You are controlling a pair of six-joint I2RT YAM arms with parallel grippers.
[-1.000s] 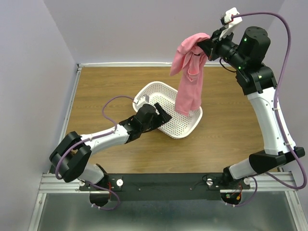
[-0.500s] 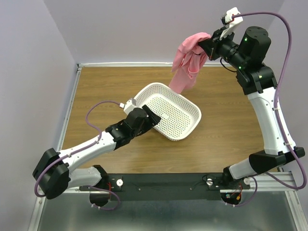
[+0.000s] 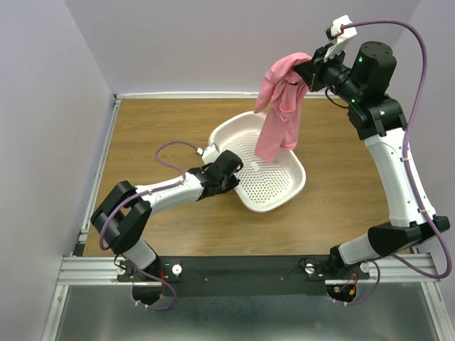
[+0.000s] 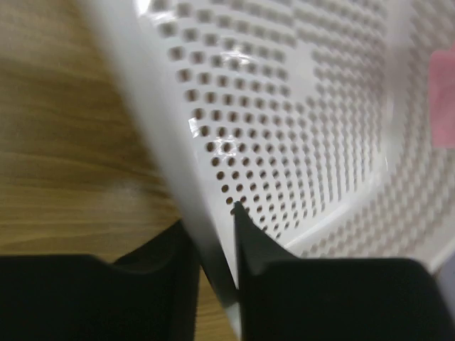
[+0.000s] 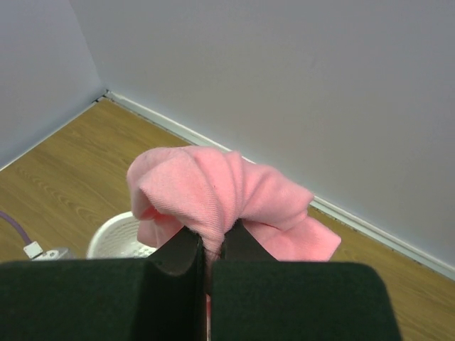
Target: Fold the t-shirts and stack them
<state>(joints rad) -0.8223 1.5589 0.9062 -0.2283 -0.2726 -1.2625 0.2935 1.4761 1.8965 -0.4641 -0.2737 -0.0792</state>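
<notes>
One salmon-pink t-shirt is in view, bunched and hanging in the air from the right gripper. That gripper is raised high above the far side of the wooden worktop. In the right wrist view the right gripper's two fingers are pressed together on a thick gather of the pink cloth. The shirt's lower end dangles over the far part of the one white perforated plastic basket, which sits near the middle of the worktop. Whether the cloth touches the basket cannot be told.

The left gripper reaches in low at the basket's left rim. In the left wrist view its two fingers stand one on each side of the basket's wall, pinching it, with one finger inside and one outside over the wood.

Two arms are in view, each with one gripper.
</notes>
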